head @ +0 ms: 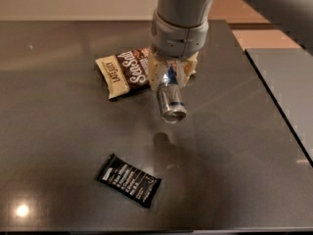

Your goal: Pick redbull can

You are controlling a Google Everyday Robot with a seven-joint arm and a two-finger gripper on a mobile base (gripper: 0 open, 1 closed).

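Jaws closed narrow on the redbull can (171, 103), one on each side of its upper body. Gripper (172, 76) hangs over mid-table. The can is held tilted, its shiny end toward the camera, clear of the dark table (54, 131). Sea-salt snack bag (123, 72) lies just behind it. Black wrapped bar (128, 179) lies nearer the camera, well apart.

My pincer (171, 76), pale matt plastic below a smooth grey plastic sleeve, hangs over the middle of the counter (58, 141), nearer its far edge, clamped on the redbull can (171, 102), which is shiny metal with a bright bare end. The counter is dark, polished and glossy, with a lamp glare by its near left corner. The snack bag (122, 72) looks like crinkled glossy film. The black bar (128, 180) has a smooth, faintly sheened wrapper.
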